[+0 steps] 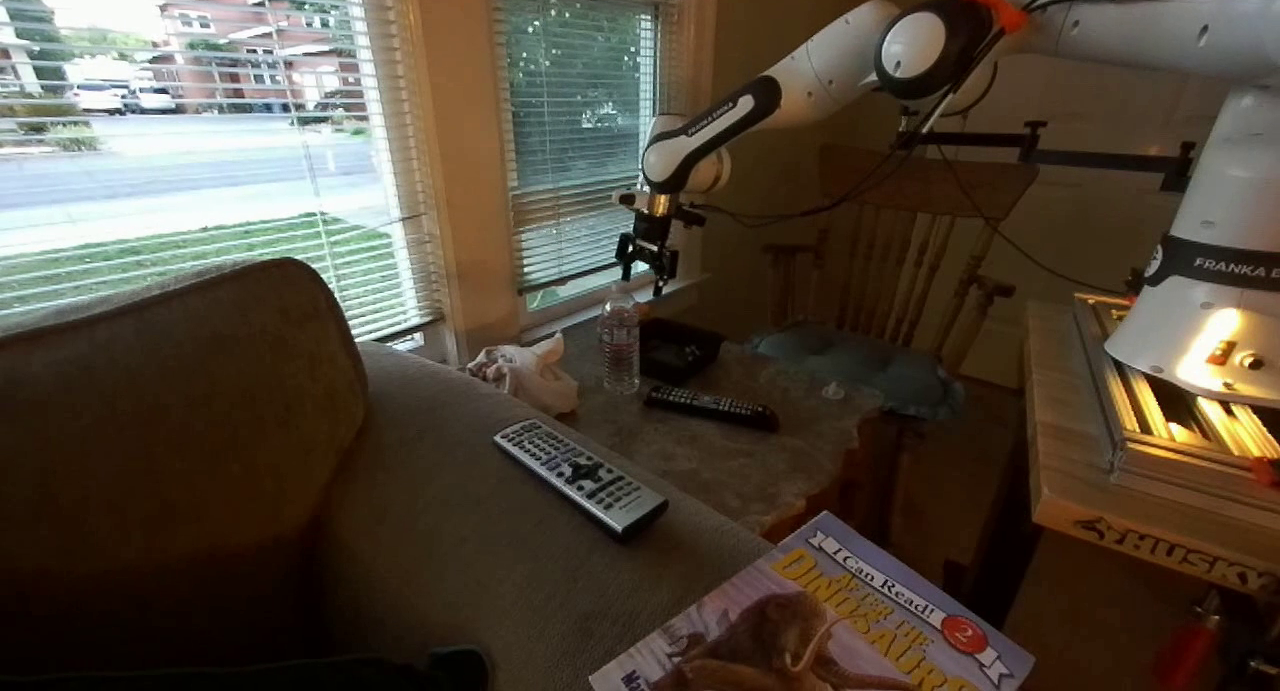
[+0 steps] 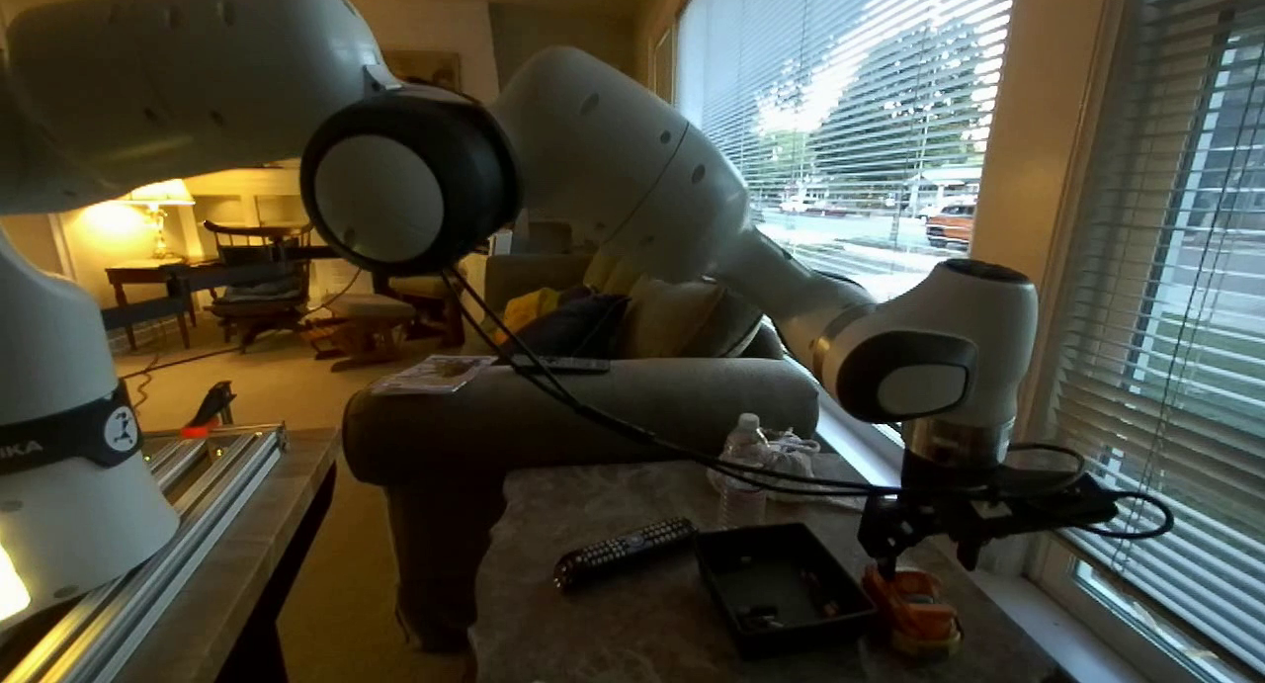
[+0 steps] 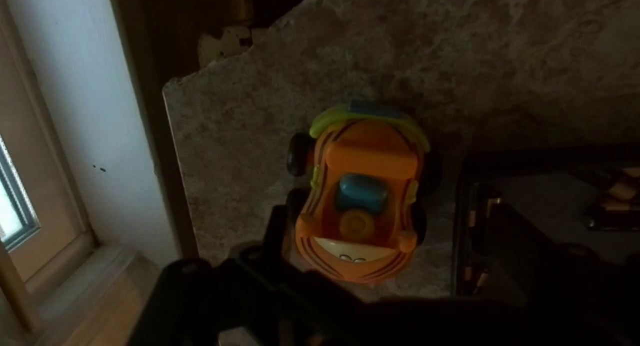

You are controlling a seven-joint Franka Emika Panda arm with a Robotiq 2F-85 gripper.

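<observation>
My gripper hangs over the far end of the small table near the window, fingers down and apart. Below it sits an orange toy car with yellow-green bumper, blue seat and black wheels. In the wrist view a dark finger stands beside the car's left front wheel; whether it touches cannot be told. The opposite finger is lost in shadow at the right. Nothing appears gripped. Right of the car in the wrist view is a black tray with small items inside.
A water bottle, a white plastic bag and a black remote share the table. On the sofa arm lie a silver remote and a book. Window frame and a wooden chair stand close by.
</observation>
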